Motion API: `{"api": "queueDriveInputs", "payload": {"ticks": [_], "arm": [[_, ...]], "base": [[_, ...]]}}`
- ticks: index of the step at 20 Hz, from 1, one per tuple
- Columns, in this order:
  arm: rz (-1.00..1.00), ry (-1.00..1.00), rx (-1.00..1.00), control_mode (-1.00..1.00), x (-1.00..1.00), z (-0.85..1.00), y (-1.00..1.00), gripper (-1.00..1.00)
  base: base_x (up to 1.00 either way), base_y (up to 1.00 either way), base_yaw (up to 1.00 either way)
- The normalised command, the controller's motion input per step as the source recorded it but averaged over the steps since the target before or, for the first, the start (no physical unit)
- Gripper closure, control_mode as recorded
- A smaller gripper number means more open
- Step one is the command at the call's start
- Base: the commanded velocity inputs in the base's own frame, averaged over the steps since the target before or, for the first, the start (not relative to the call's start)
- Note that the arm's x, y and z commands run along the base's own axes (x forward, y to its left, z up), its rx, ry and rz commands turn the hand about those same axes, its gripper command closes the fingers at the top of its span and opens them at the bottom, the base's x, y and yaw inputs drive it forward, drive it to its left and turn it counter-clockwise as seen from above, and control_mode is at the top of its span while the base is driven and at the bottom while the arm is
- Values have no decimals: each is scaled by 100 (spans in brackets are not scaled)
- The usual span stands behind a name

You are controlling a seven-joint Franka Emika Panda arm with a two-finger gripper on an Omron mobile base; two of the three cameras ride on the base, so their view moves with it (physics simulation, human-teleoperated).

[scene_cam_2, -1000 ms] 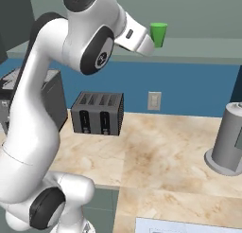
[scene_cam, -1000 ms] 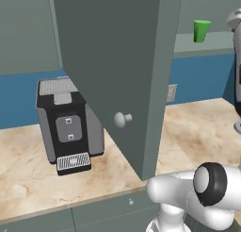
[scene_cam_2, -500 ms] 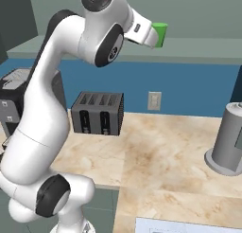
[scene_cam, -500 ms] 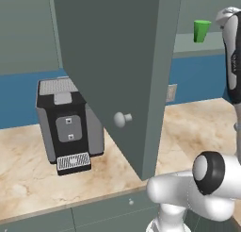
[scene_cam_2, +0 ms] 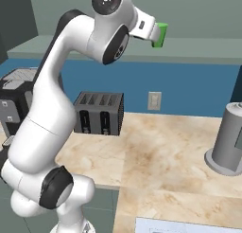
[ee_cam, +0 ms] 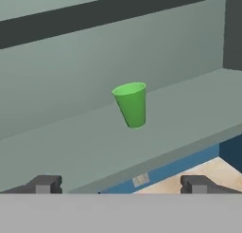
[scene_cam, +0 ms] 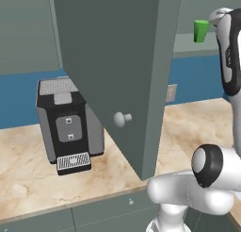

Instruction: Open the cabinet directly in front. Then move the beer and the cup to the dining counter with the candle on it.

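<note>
Pincer (ee_cam: 118, 183) tips stand wide apart at 6 o'clock in the hand view, holding nothing. Beyond them, toward 12 o'clock, the cup (ee_cam: 131, 104) stands upright on the cabinet shelf (ee_cam: 71, 147), well apart from the tips. The cabinet door (scene_cam: 117, 70) hangs open over the table (scene_cam: 28, 179).

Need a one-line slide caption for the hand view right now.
Open gripper faces the green cup standing upright on the shelf of the opened cabinet.
</note>
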Motion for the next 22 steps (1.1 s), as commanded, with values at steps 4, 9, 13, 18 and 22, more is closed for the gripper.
{"api": "queueDriveInputs", "payload": {"ticks": [4, 9, 13, 18, 22], "arm": [[5, 0, -5, -100, 24, 6, 0, -100], [5, 0, -6, -100, 23, 1, 0, -100], [5, 0, -9, -100, 27, 0, 0, -100], [3, 0, -5, -100, 36, 0, 0, -100], [1, 0, -3, -100, 40, 0, 0, -100]], "base": [[0, 0, 0], [0, 0, 0], [0, 0, 0], [0, 0, 0], [0, 0, 0]]}}
